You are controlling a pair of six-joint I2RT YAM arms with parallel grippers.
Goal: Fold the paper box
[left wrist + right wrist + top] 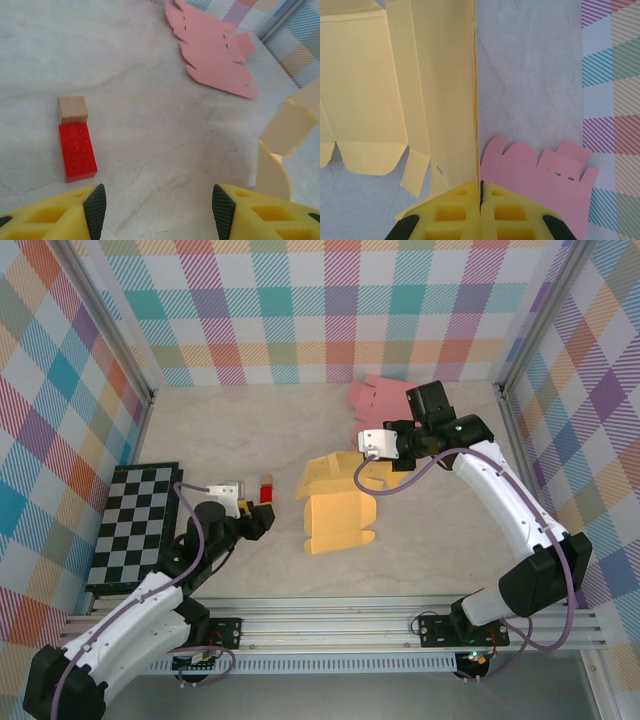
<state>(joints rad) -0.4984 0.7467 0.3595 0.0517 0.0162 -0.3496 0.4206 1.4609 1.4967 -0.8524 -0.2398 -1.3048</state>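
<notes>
Paper box, yellow and half-formed, lies mid-surface on pale marbled stone, hemmed by checked walls on three sides. The right claw is clenched on one upright panel edge of it. The left claw hangs released, holding nothing, near a red brick touching a wooden block. A chessboard lines the left edge, and a pink flat blank lies by the far wall; bare stone lies between them.

yellow paper box, partly folded, one panel raised, lying centrally
</notes>
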